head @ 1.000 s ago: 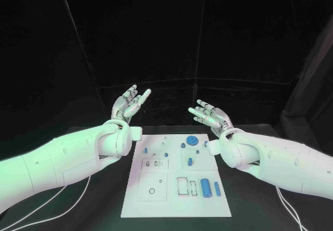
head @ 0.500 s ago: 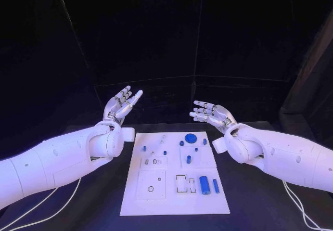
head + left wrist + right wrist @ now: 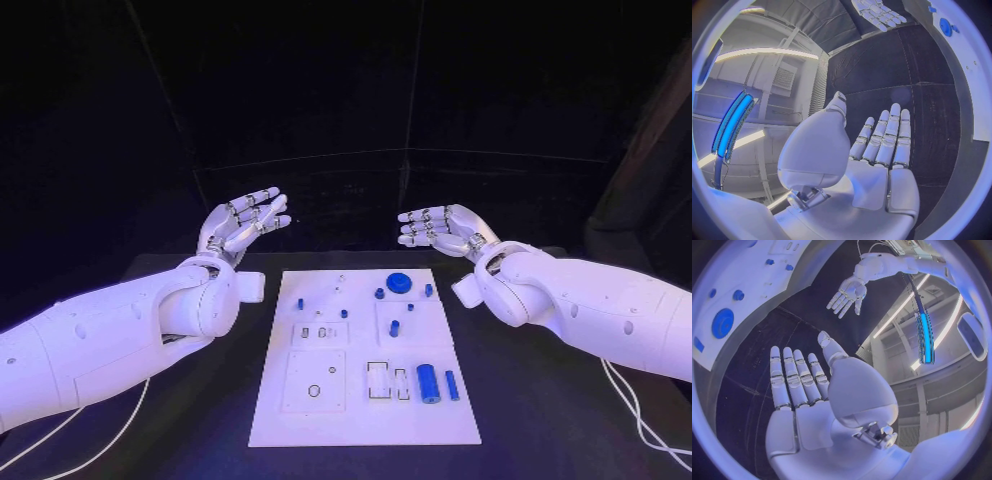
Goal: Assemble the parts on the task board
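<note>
The left hand is raised above the far end of the table, palm turned inward, fingers spread and straight, with nothing in it. The right hand is raised across from it, fingers apart and slightly bent, also holding nothing. The two hands face each other, well apart.

The task board lies flat on the table below and nearer than both hands, between the two forearms. Neither hand touches it. Closest under the right hand, at the board's far end, sits a round blue disc, with small blue pegs just beside it. Toward the left hand's side of the far end stands another small blue peg. At the near end, on the right hand's side, a blue cylinder lies beside a thinner blue bar, both well away from either hand.

From the left wrist, the open palm and straight fingers hang over the dark table, with the board's edge beyond. From the right wrist, the hand is likewise flat and open, with the board and the disc off to its finger side.
</note>
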